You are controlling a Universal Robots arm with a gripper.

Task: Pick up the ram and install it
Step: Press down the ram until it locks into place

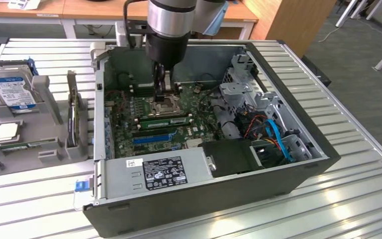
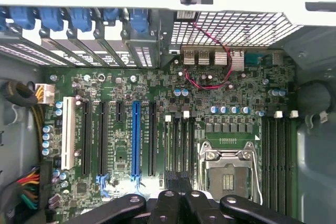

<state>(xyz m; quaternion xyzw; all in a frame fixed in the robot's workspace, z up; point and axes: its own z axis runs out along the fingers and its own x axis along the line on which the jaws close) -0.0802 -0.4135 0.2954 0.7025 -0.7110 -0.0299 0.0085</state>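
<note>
My gripper reaches down inside the open computer case, over the motherboard close to the CPU socket. Its black fingers are shut and I see nothing between them. In the wrist view the gripper hangs over one end of the dark memory slots beside the CPU socket. A long green stick, which I take to be the ram, stands seated in a slot just on the near side of the socket in the exterior view. Whether the fingertips touch it I cannot tell.
A grey holder at the exterior view's left carries a hard drive, a CPU chip, another green stick and a dark expansion card. The power supply, drive cage and blue cables crowd the case.
</note>
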